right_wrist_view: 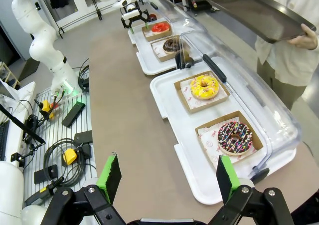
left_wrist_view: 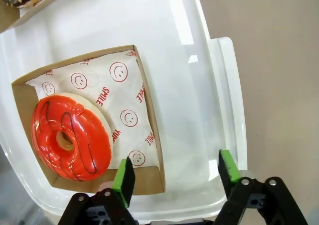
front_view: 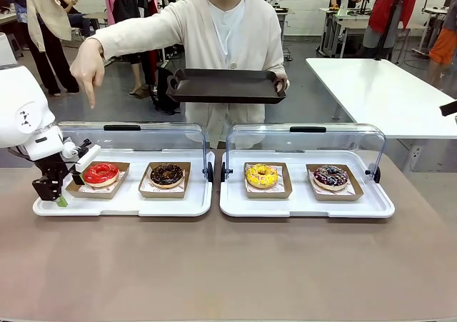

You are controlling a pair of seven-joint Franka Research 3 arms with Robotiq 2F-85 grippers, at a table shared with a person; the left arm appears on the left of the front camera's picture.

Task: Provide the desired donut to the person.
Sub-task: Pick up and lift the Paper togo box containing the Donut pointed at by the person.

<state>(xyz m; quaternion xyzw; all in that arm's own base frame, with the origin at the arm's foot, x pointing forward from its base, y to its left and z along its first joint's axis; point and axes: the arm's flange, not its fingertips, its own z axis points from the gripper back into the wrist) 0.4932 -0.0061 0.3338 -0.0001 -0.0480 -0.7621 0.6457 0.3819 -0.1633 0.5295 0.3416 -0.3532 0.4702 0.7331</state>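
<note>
Saw the left gripper (left_wrist_view: 176, 171) low down, just left of the red donut (front_view: 101, 173), jaws apart and holding nothing. Saw a corner of the brown box (left_wrist_view: 147, 177) under the red donut, right between the green pads. Saw the person's hand (front_view: 87, 68) high above the red donut, one finger pointing down at it. Took the red donut as the wanted one. Seemed best to close on the box wall, not on the soft icing. Seemed best to squeeze gently, lift straight up and keep the box flat. Counted three others to the right of the red donut: chocolate donut (front_view: 167, 173), yellow donut (front_view: 261, 174), sprinkle donut (front_view: 330, 175). Saw the dark tray (front_view: 225, 86) held out behind and to the right of the red donut, ready for it. Saw the right gripper (right_wrist_view: 168, 177) far to the right of the red donut, up over the table (right_wrist_view: 124, 110), jaws wide apart and empty.
</note>
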